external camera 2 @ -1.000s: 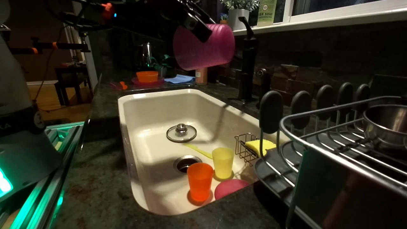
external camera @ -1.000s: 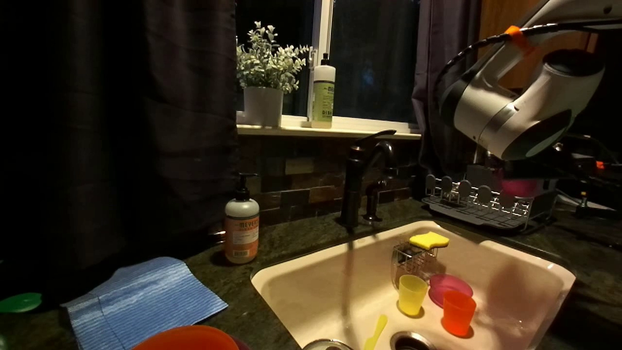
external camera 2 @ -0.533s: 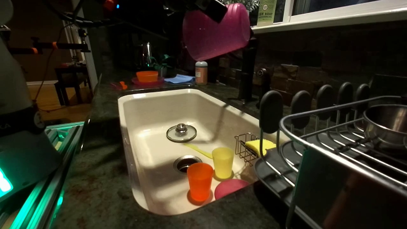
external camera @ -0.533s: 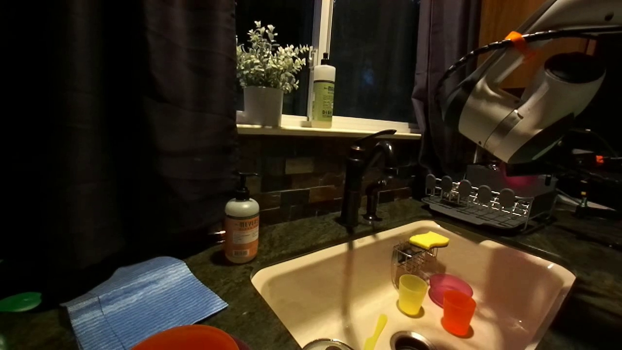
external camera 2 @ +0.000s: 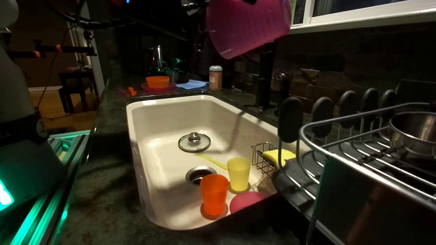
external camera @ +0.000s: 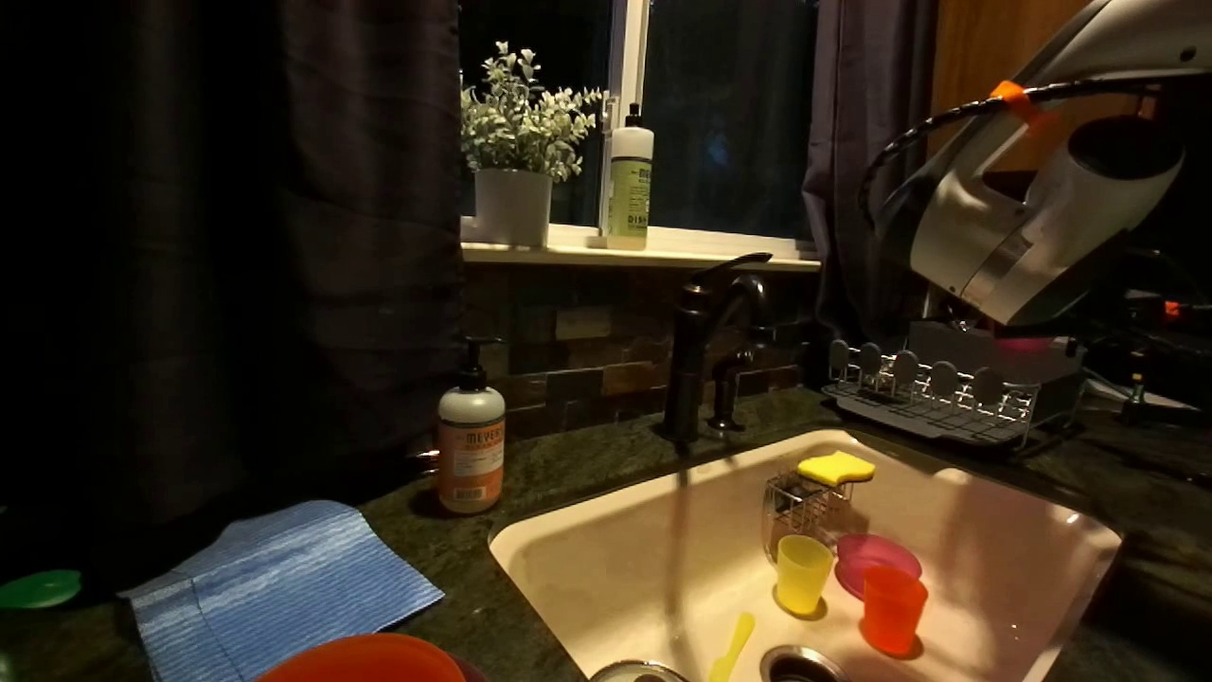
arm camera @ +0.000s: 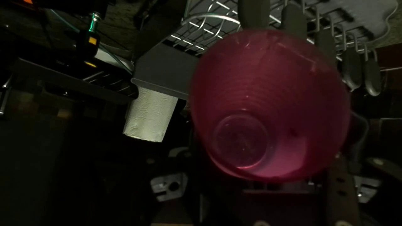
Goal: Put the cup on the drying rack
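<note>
Gripper [arm camera: 271,141]: clamped around magenta cup [external camera 2: 248,29].
Cup axis: slanted, mouth toward gripper, base higher.
Cup: raised since earlier.

In an exterior view, the arm [external camera: 1051,237] is enclosed in smooth off-white shells [external camera: 956,227], with a round black cap [external camera: 1127,149] fitted at one end. A dark ribbed cable [external camera: 1079,88] is retained by an orange band [external camera: 1023,104]. In an exterior view, the base [external camera 2: 25,163] is shown in grey, wrapped by a black collar [external camera 2: 17,131] marked with the letters "KA" [external camera 2: 3,135]. In the wrist view, the claw [arm camera: 270,144] is dark-finished, with pale metal plates [arm camera: 161,187] fitted, one bored with a round hole [arm camera: 173,186].
</note>
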Controlling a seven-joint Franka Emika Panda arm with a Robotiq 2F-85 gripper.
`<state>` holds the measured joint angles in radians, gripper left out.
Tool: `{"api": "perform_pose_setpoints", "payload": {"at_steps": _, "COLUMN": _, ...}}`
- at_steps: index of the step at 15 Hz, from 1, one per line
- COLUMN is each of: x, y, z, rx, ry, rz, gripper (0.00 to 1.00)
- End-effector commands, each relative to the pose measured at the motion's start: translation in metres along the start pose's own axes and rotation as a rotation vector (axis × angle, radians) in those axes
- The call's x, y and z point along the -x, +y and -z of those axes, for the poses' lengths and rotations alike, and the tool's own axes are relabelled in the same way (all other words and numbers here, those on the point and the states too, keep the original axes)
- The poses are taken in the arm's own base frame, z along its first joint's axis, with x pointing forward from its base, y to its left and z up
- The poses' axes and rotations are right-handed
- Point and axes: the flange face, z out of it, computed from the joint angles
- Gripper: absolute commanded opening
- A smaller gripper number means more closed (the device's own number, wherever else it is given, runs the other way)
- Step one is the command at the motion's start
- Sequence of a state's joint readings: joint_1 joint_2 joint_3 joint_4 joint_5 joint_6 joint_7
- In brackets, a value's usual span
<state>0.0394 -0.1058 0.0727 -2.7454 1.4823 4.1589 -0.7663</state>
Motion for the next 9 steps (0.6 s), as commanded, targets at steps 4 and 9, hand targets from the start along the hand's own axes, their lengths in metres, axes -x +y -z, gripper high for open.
{"api": "perform_pose_setpoints", "payload": {"at_steps": 4, "x": -0.011, "y": 0.009, "z": -0.016, "rx": 0.044, "ry": 0.087, "rz": -0.025, "gripper": 0.45}}
{"api": "perform_pose_setpoints", "payload": {"at_steps": 9, "x": -0.034, "y": 0.027, "z": -0.034, "rx": 0.044, "ry": 0.159, "rz": -0.012, "gripper": 0.45}}
